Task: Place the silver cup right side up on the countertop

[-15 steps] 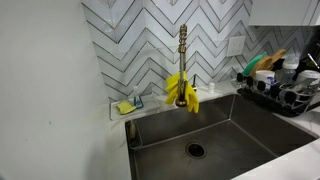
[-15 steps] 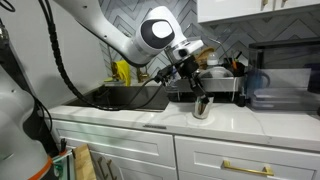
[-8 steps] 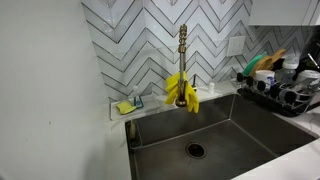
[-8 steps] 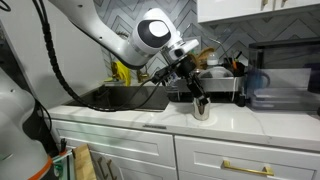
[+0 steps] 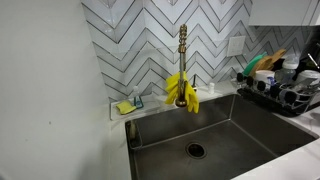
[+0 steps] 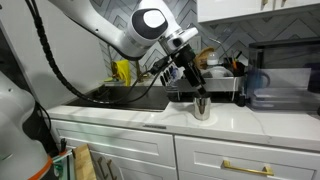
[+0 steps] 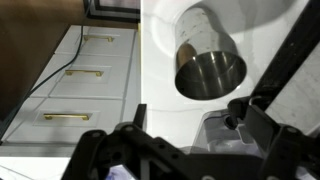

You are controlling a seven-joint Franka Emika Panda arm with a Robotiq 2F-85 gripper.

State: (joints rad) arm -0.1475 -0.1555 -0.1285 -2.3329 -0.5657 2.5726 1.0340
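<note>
in front of the dish rack (image 6: 224, 88), the silver cup (image 6: 202, 108) stands upright.

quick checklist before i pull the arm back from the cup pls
1. Silver cup right side up: ok. The wrist view looks down into its open mouth.
2. Cup on the countertop, not in the sink: ok.
3. Gripper open: ok, as far as it shows. Nothing clamps the rim in the wrist view.
4. Fingertips clear of the rim: cannot tell. In an exterior view they hang right over the cup, and a gap is too small to make out.
5. Cup back from the counter's front edge: ok.
6. Straight lift path free: ok. Nothing shows above the gripper.
</note>
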